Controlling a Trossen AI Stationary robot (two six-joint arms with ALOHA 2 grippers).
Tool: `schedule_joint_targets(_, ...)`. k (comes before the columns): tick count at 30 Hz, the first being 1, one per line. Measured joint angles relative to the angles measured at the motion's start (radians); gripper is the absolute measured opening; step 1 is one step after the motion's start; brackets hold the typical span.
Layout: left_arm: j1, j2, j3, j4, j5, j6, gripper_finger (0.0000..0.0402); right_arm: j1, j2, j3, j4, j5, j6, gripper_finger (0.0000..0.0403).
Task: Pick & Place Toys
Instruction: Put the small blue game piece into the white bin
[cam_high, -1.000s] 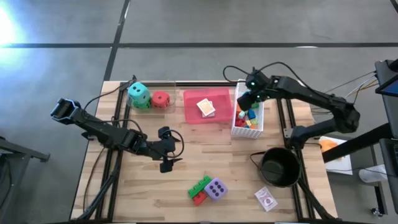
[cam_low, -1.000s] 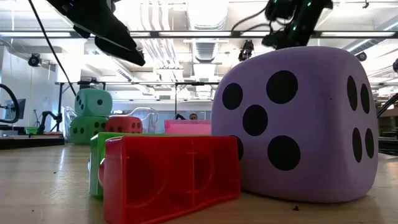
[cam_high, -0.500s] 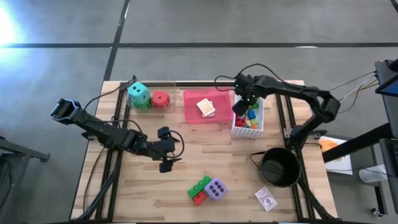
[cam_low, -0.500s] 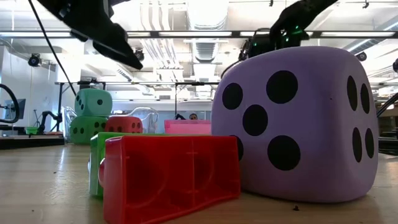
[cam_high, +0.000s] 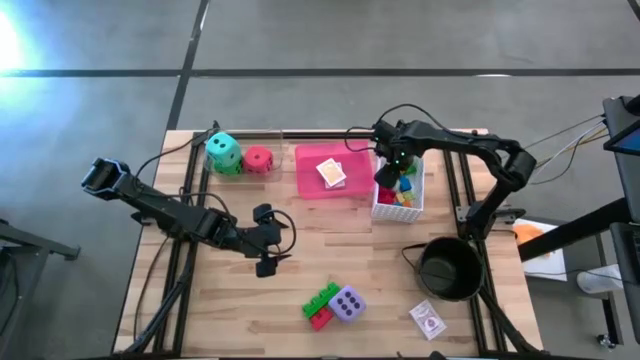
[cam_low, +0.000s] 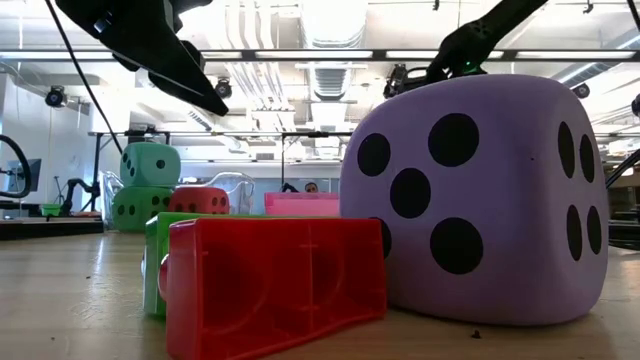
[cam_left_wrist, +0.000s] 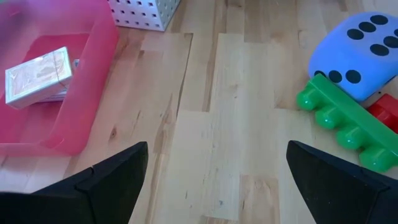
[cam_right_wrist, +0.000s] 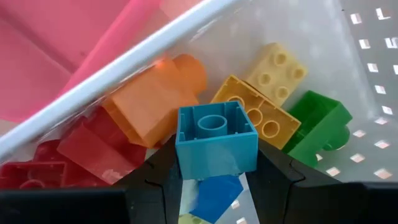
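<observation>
Held brick: a light blue square brick (cam_right_wrist: 216, 138), hollow underside with one round tube facing the wrist camera, clamped between the fingers of the right gripper (cam_high: 388, 172) over the white mesh basket (cam_high: 413, 205) at upper right of the high view.
Bricks in the basket: orange (cam_right_wrist: 155, 99), two pale yellow (cam_right_wrist: 256, 111), green (cam_right_wrist: 317, 127), several red (cam_right_wrist: 93, 149) and a darker blue one under the held brick (the full count is hidden in the pile).
Dice: four. Teal (cam_high: 224, 150) stacked on green (cam_high: 228, 168) with red (cam_high: 259, 159) beside them, at upper left of the tabletop (cam_high: 330, 255); the purple die (cam_high: 348, 303) with black dots sits at lower centre.
Loose bricks: two, a long green one (cam_high: 321, 297) and a red one (cam_high: 320, 318), both touching the purple die.
Card packs: three. Two lie in the pink tray (cam_high: 305, 172), one on top of the other; the third (cam_high: 428, 320) lies at lower right, near the black round pot (cam_high: 448, 267).
Left gripper: (cam_high: 268, 243) hovers over bare tabletop at centre left, fingers wide apart, holding nothing.
</observation>
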Motion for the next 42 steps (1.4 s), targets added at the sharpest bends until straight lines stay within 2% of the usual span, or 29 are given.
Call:
schedule_joint_targets(29,0.0,0.0,0.0,0.0,0.0,0.0,0.0385,-0.002,0.001,-0.033,0.007,-0.031,-0.049,0.0131)
schedule_joint_targets(42,0.0,0.0,-0.005,0.001,0.0,-0.001,0.0385,0.0,0.002,-0.032,0.001,-0.076,-0.032,0.0218)
